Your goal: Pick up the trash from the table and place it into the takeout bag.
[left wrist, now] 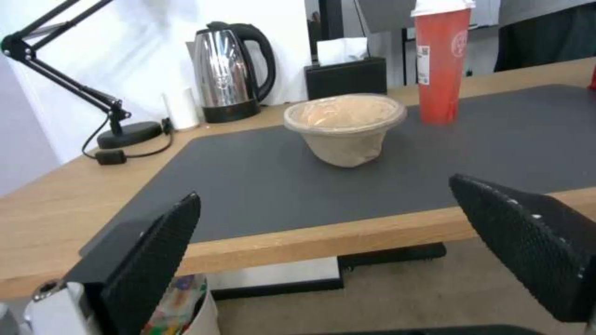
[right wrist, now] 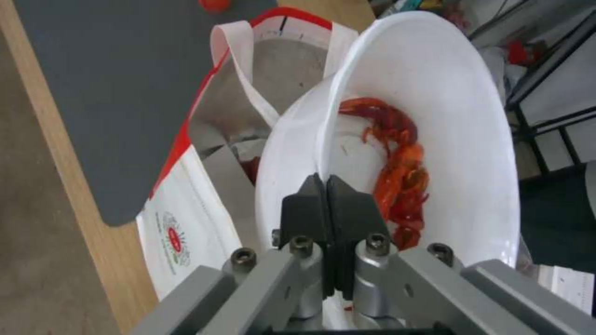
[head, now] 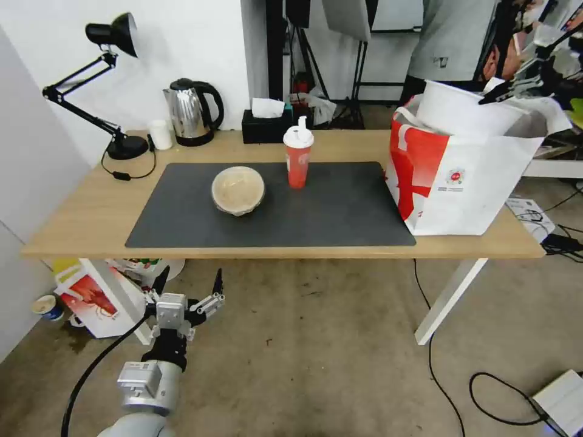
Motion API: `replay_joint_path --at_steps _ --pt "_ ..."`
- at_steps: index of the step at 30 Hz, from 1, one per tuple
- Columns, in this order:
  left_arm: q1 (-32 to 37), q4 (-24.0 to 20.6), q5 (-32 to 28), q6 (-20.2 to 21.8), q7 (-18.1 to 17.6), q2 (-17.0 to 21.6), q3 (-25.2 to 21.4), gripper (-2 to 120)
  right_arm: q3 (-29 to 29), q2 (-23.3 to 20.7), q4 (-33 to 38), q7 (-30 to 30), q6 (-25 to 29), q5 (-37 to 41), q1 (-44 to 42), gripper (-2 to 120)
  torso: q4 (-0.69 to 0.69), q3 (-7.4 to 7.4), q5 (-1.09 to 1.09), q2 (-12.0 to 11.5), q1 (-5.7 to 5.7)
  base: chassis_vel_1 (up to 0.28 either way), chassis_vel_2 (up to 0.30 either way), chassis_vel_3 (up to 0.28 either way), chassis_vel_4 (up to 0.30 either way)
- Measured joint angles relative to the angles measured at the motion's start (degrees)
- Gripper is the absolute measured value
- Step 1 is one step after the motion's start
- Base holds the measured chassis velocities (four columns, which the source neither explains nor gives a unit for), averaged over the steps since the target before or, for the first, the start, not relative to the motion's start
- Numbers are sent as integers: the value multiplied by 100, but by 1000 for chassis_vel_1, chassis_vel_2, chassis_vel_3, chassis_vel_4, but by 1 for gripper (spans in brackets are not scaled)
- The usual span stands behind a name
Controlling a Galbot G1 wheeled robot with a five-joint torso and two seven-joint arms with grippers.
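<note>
Two pincers: right (right wrist: 326,186) clamps white bowl (right wrist: 459,116) rim above takeout bag (head: 461,182); left (head: 188,285) apart below table (head: 79,224) edge.

Left tool (head: 189,284) open, right tool (right wrist: 325,186) clamped.

The wide white plastic bowl (right wrist: 435,93) with red crayfish shells (right wrist: 397,172) is tilted steeply over the open mouth of the takeout bag (head: 461,182), a large white bag with a red side panel and silver lining standing at the right end of the desk (head: 79,206). On the dark grey mat (head: 340,206), the beige clear-lidded bowl (head: 237,190) sits upright, with the red drink cup (head: 298,156) and its white spouted lid upright just behind and to its right.
</note>
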Motion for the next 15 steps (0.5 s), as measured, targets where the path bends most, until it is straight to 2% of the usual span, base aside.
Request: replay_joint_path --at_steps 15 --pt "0 0 0 0 0 0 0 100 135 -109 -39 267 94 -51 -301 0 0 0 0 0 0 0 0 0 0"
